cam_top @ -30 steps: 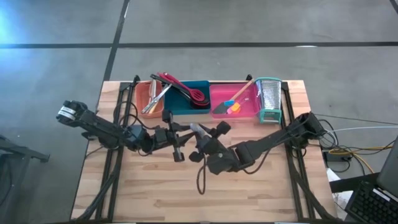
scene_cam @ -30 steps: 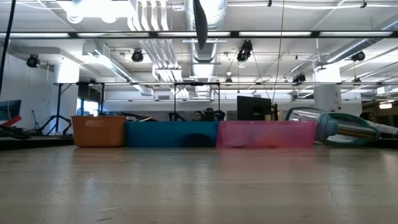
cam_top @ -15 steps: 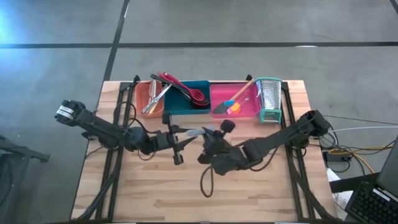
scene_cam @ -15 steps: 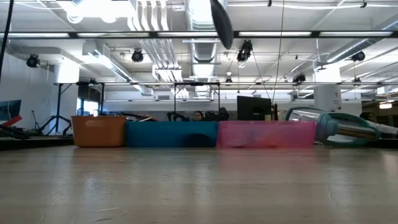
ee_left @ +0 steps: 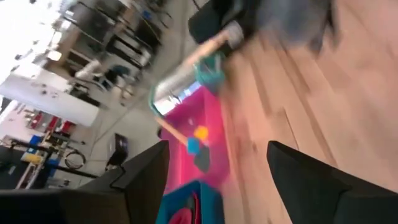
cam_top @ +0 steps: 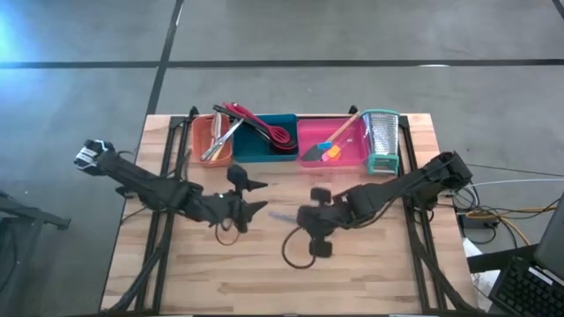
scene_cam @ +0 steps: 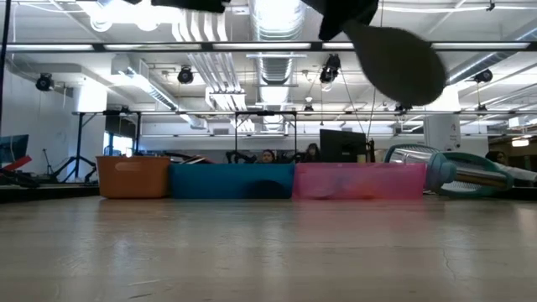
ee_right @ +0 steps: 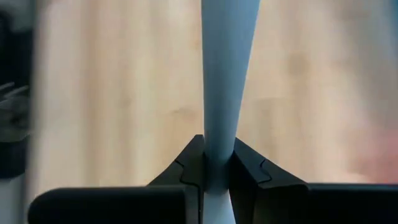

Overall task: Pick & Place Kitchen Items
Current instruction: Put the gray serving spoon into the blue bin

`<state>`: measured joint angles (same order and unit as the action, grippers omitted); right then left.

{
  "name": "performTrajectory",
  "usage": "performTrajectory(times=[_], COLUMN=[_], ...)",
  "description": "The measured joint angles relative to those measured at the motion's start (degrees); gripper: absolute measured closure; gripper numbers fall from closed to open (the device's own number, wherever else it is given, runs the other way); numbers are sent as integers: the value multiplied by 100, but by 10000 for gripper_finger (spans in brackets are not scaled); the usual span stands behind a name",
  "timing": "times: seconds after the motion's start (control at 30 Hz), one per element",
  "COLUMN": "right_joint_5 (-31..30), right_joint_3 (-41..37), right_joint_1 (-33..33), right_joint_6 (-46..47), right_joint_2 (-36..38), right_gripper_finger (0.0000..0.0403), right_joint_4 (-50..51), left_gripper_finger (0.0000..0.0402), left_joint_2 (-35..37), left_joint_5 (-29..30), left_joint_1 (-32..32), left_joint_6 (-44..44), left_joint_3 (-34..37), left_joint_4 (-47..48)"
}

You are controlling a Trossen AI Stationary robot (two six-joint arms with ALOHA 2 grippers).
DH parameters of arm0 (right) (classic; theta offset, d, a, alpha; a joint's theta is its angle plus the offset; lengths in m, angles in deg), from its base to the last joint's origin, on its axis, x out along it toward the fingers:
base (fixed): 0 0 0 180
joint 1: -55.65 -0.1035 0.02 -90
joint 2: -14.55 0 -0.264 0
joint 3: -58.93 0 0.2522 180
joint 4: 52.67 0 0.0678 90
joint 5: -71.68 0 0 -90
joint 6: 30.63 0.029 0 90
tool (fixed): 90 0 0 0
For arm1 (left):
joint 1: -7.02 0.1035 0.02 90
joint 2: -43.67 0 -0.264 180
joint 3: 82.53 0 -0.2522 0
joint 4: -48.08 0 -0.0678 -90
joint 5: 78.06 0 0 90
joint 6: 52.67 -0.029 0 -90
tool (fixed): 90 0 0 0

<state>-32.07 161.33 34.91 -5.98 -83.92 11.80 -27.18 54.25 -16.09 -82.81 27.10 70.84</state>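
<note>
A slim grey utensil [cam_top: 281,214] hangs over the middle of the table, with my right gripper [cam_top: 297,217] shut on it. In the low view its dark oval head [scene_cam: 394,63] shows high above the tabletop. My left gripper [cam_top: 258,195] stands open just left of the utensil, touching nothing; its fingers spread wide in the left wrist view [ee_left: 217,186]. More kitchen items lie in the far trays: metal tongs [cam_top: 220,141], red and black utensils [cam_top: 260,128] and a spatula [cam_top: 328,150]. My right gripper pinches the utensil's pale grey handle [ee_right: 219,152] between its two fingers. The fingers slant down from the table's right and lie roughly along the handle, which runs on past the fingertips. The utensil is lifted clear of the table.
Along the far edge stand an orange tray [cam_top: 204,130], a teal tray [cam_top: 286,123] and a pink tray [cam_top: 352,154], with a metal box grater [cam_top: 382,141] at their right. A dark cable loop [cam_top: 295,251] hangs under the right arm. Bare wood lies toward the near edge.
The grey utensil has passed from my left gripper to my right. The right gripper shut on its handle, tipped downward and carried it toward the near edge, its head swinging lower and broadside. The left gripper then opened, let go and rolled.
</note>
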Motion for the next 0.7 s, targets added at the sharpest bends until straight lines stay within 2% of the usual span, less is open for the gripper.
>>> performTrajectory(times=[0.07,0.13,0.2,0.3,0.4,0.6,0.7], right_joint_5=[833,1413,1758,1892,1972,2584,2719], right_joint_3=[-37,-50,-50,-86,-264,-888,-1152], right_joint_1=[14,2,-6,38,144,521,676], right_joint_6=[-243,-377,-418,-422,-319,-125,-92], right_joint_2=[-29,-27,-18,-18,-16,-16,-18], right_gripper_finger=[371,371,371,371,371,371,371], right_joint_4=[-119,-230,-372,-355,-316,-427,-693], left_gripper_finger=[127,127,127,127,127,127,127], left_joint_2=[-112,-216,-301,-452,-607,-970,-1210], left_joint_5=[-57,-307,-582,-605,-84,1751,2228], left_joint_1=[-43,-101,-200,-387,-615,-962,-982], left_joint_6=[-34,-266,-610,-1064,-1420,-2589,-2854], left_joint_3=[-104,-121,-121,-128,-172,-241,-300], left_joint_4=[456,603,642,603,605,204,127])
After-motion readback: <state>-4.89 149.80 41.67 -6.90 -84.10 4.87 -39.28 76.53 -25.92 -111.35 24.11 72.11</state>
